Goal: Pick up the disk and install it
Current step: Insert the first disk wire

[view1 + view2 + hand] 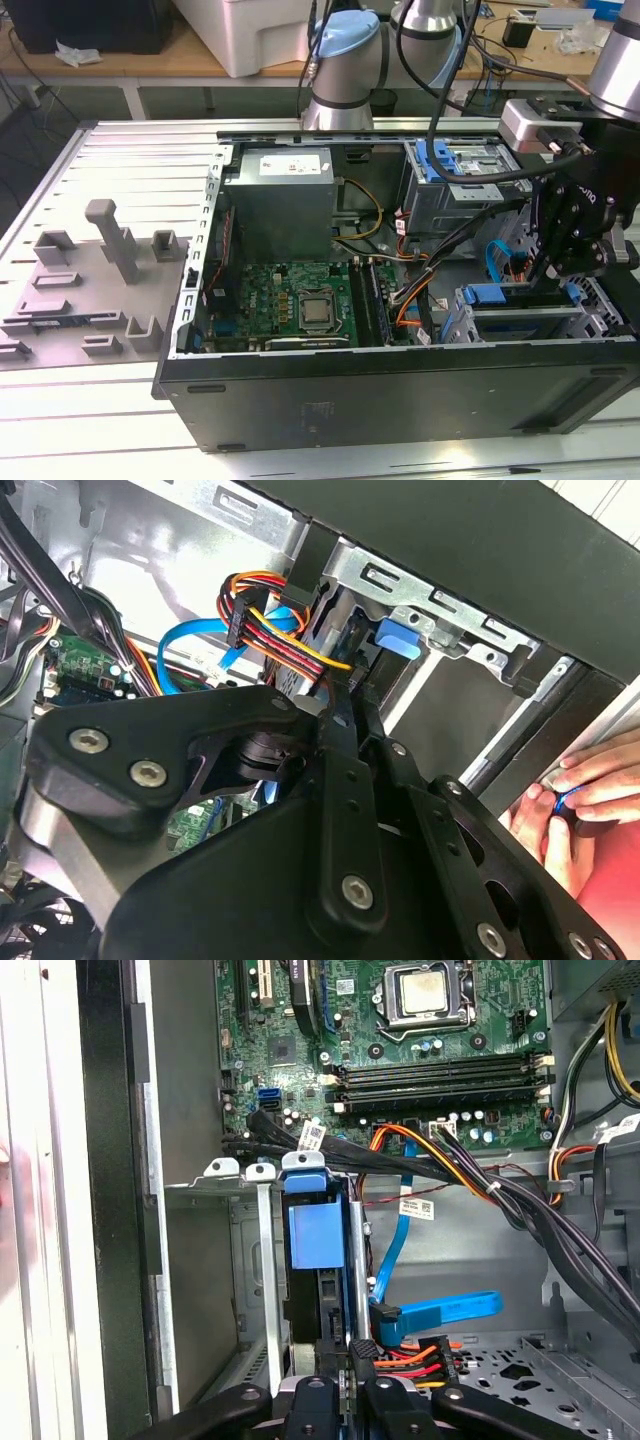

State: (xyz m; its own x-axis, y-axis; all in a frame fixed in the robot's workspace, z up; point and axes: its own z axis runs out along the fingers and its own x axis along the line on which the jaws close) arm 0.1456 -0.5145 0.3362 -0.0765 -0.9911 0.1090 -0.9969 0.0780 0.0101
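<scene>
The disk (pixel 305 1240) stands on edge in a slot of the silver drive cage (pixel 215 1260) at the case's front corner, its blue carrier rail facing out. In the exterior view the disk (pixel 497 295) lies in the cage (pixel 540 325) at that view's right. My gripper (pixel 553 272) hangs right above it. In both wrist views the gripper (pixel 350 1355) sits at the disk's cable end, fingers nearly closed with a small gap between them. The tips of the gripper (pixel 352 685) are beside a bundle of red, yellow and black power wires (pixel 270 620).
The open case holds a motherboard (pixel 300 300), a grey power supply (pixel 280 200) and an upper cage with a blue latch (pixel 455 170). A blue data cable (pixel 440 1310) loops beside the disk. A person's hand (pixel 575 790) rests outside the case wall. A grey fixture plate (pixel 90 270) lies at the exterior view's left.
</scene>
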